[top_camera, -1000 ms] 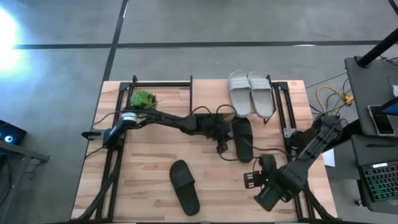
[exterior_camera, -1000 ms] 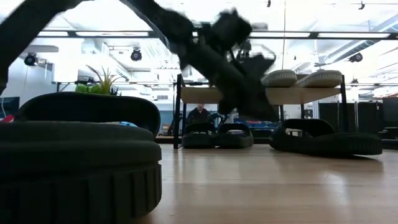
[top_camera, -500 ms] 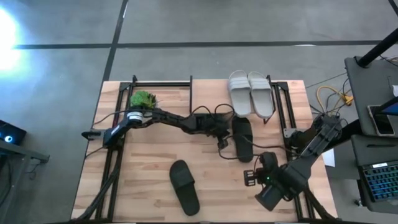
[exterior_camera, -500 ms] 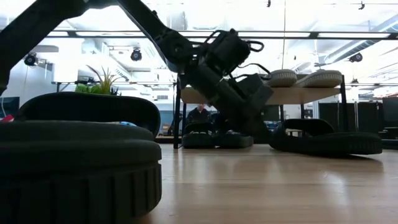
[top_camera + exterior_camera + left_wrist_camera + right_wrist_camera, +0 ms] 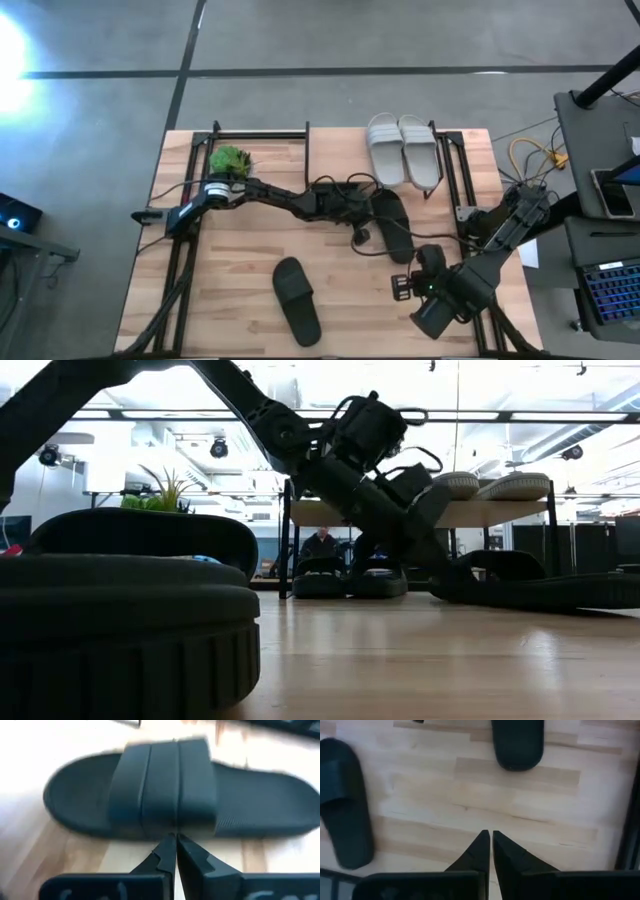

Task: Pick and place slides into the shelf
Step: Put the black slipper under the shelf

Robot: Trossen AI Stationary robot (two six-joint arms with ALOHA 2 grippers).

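A black slide (image 5: pixel 393 226) lies flat on the table right of centre. My left gripper (image 5: pixel 175 839) is shut, its tips at the slide's long side below the strap (image 5: pixel 165 780); the arm reaches in from the table's left (image 5: pixel 366 226). My right gripper (image 5: pixel 490 837) hovers shut over bare wood near the front right (image 5: pixel 401 287). A second black slide (image 5: pixel 297 300) lies near the front edge. Two light grey slides (image 5: pixel 403 148) rest on top of the shelf (image 5: pixel 490 512), and two black slides (image 5: pixel 348 582) sit under it. My left gripper meets the black slide's long side wall, just under the strap (image 5: pixel 172 831), with the tips of its shut fingers. The fingers slant down from the table's left and stand across the slide. The slide stays sole down on the table.
A green plant (image 5: pixel 230 160) stands at the back left. Black frame rails (image 5: pixel 450 170) run along the table's right and left sides. A laptop and cables (image 5: pixel 610 290) sit off the right edge. A person (image 5: pixel 320 545) sits in the room behind the shelf.
My left gripper has come down and gone toward the table's right edge, up against the black slide. The slide has slid a little toward the right edge, still flat on the table.
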